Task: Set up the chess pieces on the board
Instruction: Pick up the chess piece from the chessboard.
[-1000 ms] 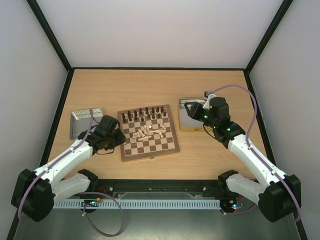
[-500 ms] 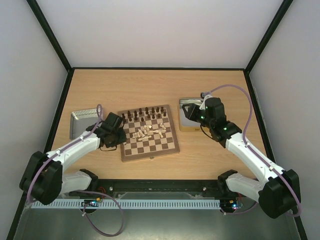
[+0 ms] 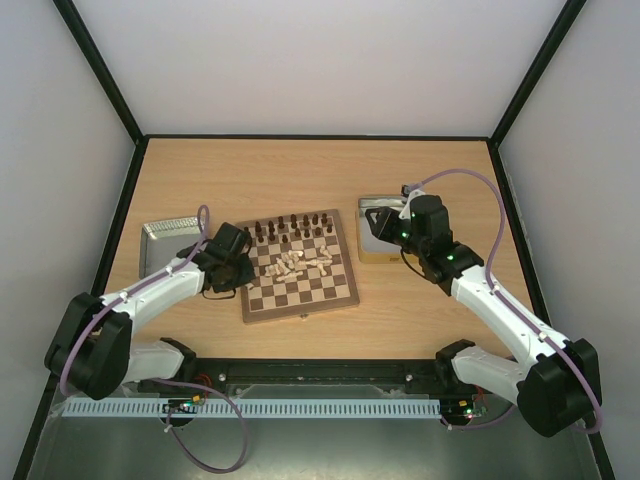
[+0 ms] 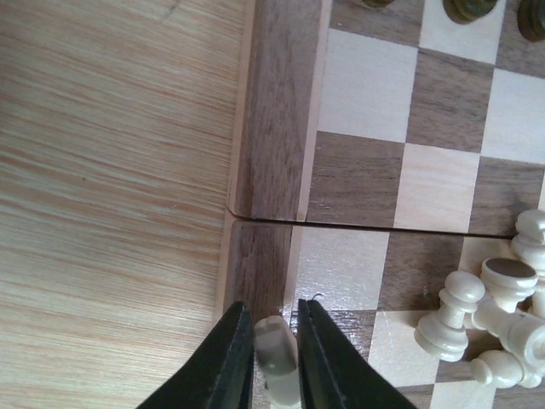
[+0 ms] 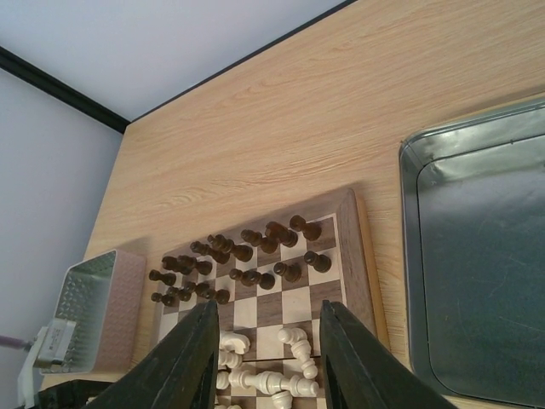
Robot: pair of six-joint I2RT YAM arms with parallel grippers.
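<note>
- Left gripper (image 4: 272, 308), bottom centre of its wrist view: clenched on one pale chess piece (image 4: 277, 358), at the left rim of the board (image 3: 300, 312)
- Remaining chess pieces (image 3: 298, 262): toppled heap mid-board, centre of the top view
- Dark chessmen (image 3: 290, 226): upright, far rows
- Right gripper (image 3: 385, 228), right of centre: released, nothing held, over a metal tin (image 3: 372, 252) beside the board

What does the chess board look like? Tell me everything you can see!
The board is a square of wood with dark brown and cream checks and a brown rim. A thin seam runs across its middle, like a fold. It lies flat on the table. Dark pieces stand in two rows along its far side, and pale pieces lie tumbled in a heap in the middle. The left hand pinches one pale piece at its left edge.
</note>
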